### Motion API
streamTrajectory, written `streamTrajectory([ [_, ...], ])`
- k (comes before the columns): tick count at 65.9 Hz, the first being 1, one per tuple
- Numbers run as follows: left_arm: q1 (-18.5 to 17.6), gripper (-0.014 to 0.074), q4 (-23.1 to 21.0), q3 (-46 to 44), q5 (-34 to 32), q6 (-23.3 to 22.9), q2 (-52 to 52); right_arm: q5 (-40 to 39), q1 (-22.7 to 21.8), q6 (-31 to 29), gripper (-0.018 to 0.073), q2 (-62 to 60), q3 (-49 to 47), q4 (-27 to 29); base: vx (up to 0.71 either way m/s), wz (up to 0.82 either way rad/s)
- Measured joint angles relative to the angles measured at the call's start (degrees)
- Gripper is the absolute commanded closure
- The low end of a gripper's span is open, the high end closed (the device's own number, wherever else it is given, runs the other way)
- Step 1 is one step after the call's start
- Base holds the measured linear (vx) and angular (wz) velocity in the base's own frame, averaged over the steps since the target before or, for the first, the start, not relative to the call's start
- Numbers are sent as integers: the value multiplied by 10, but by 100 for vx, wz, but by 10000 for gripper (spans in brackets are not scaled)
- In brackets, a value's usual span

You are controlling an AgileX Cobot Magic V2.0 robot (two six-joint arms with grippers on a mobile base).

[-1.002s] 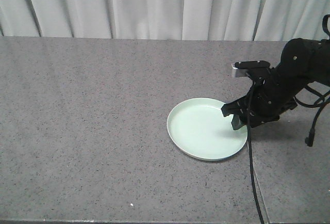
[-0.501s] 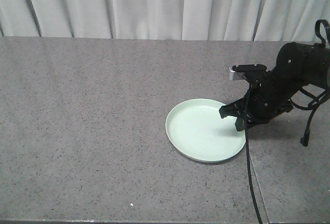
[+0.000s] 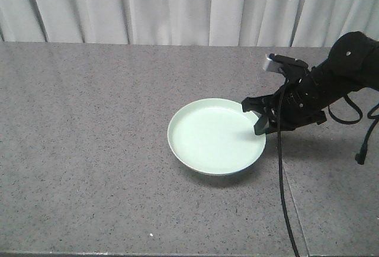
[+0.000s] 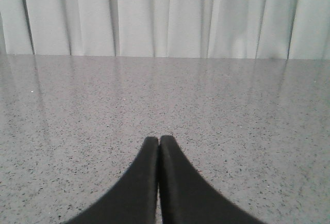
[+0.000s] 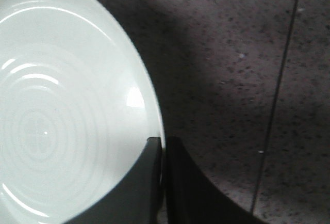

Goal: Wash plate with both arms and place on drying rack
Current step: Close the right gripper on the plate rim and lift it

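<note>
Quick rundown: the plate (image 3: 213, 138) is found a bit right of the middle of the grey speckled table (image 3: 89, 127), and it's gripped at its right-hand rim by the right pincer (image 3: 261, 122). In the right wrist view the rim is seen sandwiched between the two black fingers (image 5: 144, 182). Judging by the dark shadow under it, the plate seems to be tipped up off the table on the gripped side. Whether the far edge touches down can't be told. The left pincer (image 4: 158, 142) is closed on nothing, tips pressed together, pointed at bare table and the white curtain (image 4: 165, 12). No drying rack is seen in any view. As for handling, the plate is probably stiff and fairly light, but that smooth glossy surface should be treated as slippery, more so once wet, and likely chippable if dropped. A one-sided rim pinch lets it lever and swing, so a second hold on the opposite rim would be advised before anything serious is done.
</note>
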Motion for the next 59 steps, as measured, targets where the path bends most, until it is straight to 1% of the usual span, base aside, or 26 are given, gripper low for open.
streamTrajectory([
  [6, 0, 603, 0, 0, 0, 0, 0, 19, 0, -7, 568, -14, 0, 35, 0, 0],
  [18, 0, 603, 0, 0, 0, 0, 0, 50, 0, -47, 568, -42, 12, 90, 0, 0],
  [36, 0, 603, 0, 0, 0, 0, 0, 52, 0, -114, 568, -139, 103, 172, 0, 0],
  [46, 0, 603, 0, 0, 0, 0, 0, 61, 0, -138, 568, -180, 144, 189, 0, 0],
  [59, 0, 603, 0, 0, 0, 0, 0, 67, 0, -141, 568, -212, 184, 189, 0, 0],
])
